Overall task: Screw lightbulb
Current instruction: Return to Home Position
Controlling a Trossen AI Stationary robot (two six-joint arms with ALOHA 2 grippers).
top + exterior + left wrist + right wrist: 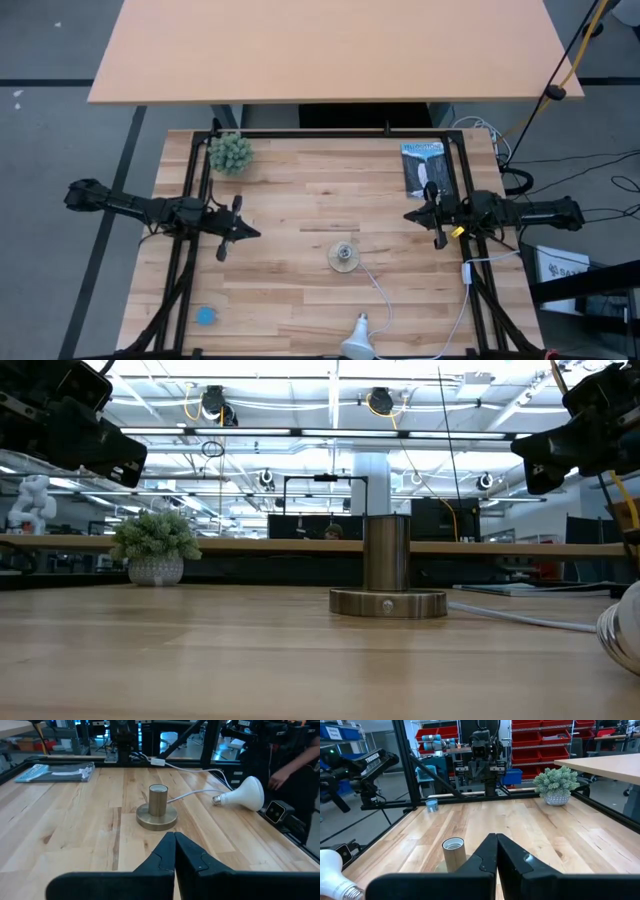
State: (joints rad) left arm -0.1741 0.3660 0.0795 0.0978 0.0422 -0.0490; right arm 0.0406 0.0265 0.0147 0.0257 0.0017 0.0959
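Observation:
The white lightbulb (pixel 359 338) lies on its side at the table's near edge, its silvery screw base pointing toward the far edge; it also shows in the left wrist view (pixel 244 793) and the right wrist view (pixel 332 872). The brass socket (pixel 343 256) stands upright on its round base mid-table, with a thin white cord running from it; it also shows in the left wrist view (pixel 157 808). My left gripper (pixel 250 234) hovers shut and empty left of the socket. My right gripper (pixel 410 216) hovers shut and empty right of it.
A small potted plant (pixel 230 153) stands at the far left. A dark booklet (pixel 427 168) lies at the far right. A small blue disc (pixel 206 316) lies at the near left. The white cord (pixel 378 290) loops between socket and bulb. A person stands beyond the table's near edge in the left wrist view (pixel 295 755).

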